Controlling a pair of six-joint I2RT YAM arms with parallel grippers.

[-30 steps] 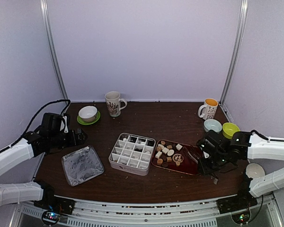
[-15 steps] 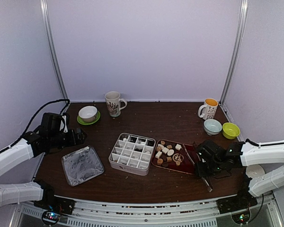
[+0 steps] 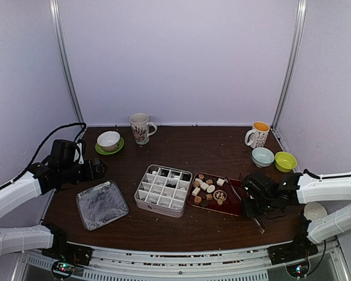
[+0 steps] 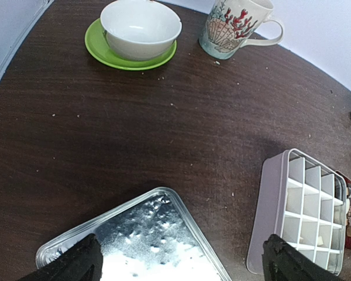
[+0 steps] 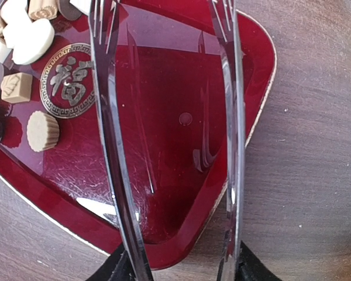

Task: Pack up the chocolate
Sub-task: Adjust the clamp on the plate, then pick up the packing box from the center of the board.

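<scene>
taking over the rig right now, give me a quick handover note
Grippers: the left gripper is open and empty, near the tin lid. The right gripper is shut on the tongs, whose tips are spread over the bare end of the red tray.
Things: nearly all the chocolate sits at the tray's other end.
Done: the divided box is mostly empty.
Left: tong the pieces into the cells.
</scene>
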